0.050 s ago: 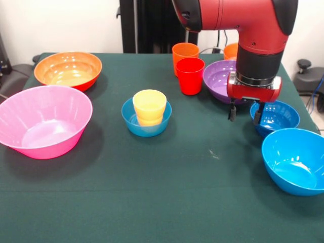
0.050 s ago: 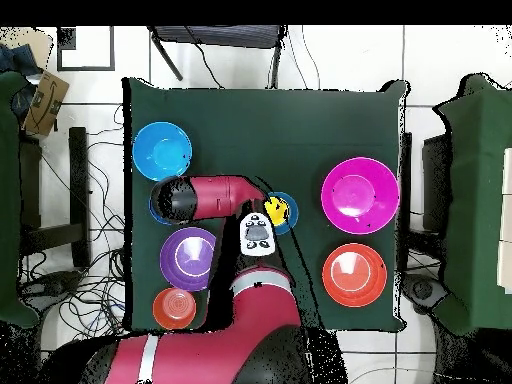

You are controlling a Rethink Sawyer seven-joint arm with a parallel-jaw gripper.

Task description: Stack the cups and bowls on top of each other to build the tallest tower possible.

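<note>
1. Cups show plainly only from the front: the yellow cup (image 1: 149, 107) stands upright inside a small blue bowl (image 1: 146, 121) near the middle of the green tabletop (image 1: 167, 197), while the red cup (image 1: 190, 76) and orange cup (image 1: 185, 54) stand side by side on the cloth just left of the purple bowl (image 1: 218, 80). From overhead the arm covers the red and orange cups, and only a bit of yellow shows.
2. Overhead shows the small orange bowl (image 2: 174, 308) whole, beside the purple one; from the front only a sliver of it (image 1: 231, 49) peeks out behind the arm.
3. The pincer (image 1: 245, 114) hangs over the left rim of a second small blue bowl (image 1: 274, 117), in front of the purple bowl; its two dark fingers are spread apart and grip nothing. Overhead, the arm's wrist hides it.
4. Contents: only the one small blue bowl holds anything. The large pink bowl (image 1: 44, 121), large orange bowl (image 1: 68, 70), purple bowl, second small blue bowl and bright blue bowl (image 1: 295, 161) sit hollow.
5. Count: three cups and seven bowls, namely one pink, two orange, one purple, three blue.
6. The only stack is the yellow cup in its blue bowl.
</note>
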